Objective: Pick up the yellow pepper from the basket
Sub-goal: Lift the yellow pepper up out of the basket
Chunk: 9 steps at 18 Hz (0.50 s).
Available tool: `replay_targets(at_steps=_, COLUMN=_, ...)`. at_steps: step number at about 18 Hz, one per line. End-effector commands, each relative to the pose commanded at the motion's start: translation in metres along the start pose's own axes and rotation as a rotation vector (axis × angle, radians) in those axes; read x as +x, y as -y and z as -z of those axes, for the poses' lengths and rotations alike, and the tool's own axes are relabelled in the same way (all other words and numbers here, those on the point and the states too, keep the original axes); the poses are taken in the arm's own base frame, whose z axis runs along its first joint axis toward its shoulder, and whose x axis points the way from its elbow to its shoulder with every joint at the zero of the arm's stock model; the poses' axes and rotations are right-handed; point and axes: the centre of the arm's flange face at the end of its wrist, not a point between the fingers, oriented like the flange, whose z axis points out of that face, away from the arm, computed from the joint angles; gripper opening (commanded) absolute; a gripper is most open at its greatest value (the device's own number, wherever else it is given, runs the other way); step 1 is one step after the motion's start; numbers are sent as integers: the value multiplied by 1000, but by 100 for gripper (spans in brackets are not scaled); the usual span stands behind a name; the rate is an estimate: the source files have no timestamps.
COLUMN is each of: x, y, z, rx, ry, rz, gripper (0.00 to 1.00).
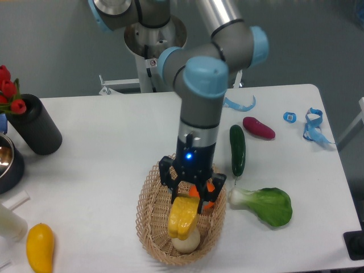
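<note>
yellow pepper (182,216) held above pale item (186,241), seemingly

A white table (114,148) before a grey-blue wall (45,40).

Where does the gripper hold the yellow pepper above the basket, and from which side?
From above, across the upper end of the yellow pepper: its ridged lobes give flat flanks there. It hangs in the gripper's fingers above the basket and a pale round item. The gripper is already at that end.
</note>
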Motion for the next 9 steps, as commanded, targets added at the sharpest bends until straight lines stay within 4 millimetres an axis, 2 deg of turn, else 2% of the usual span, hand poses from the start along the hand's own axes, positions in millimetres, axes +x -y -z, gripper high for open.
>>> replay_targets(at_steps=3, x=-7, y=1, z=6, rx=31, ry=-11, rz=2, gripper=18)
replay_targets(at_steps=9, x=-8, y=1, z=12, rx=36, ry=-6, rz=-3, gripper=18)
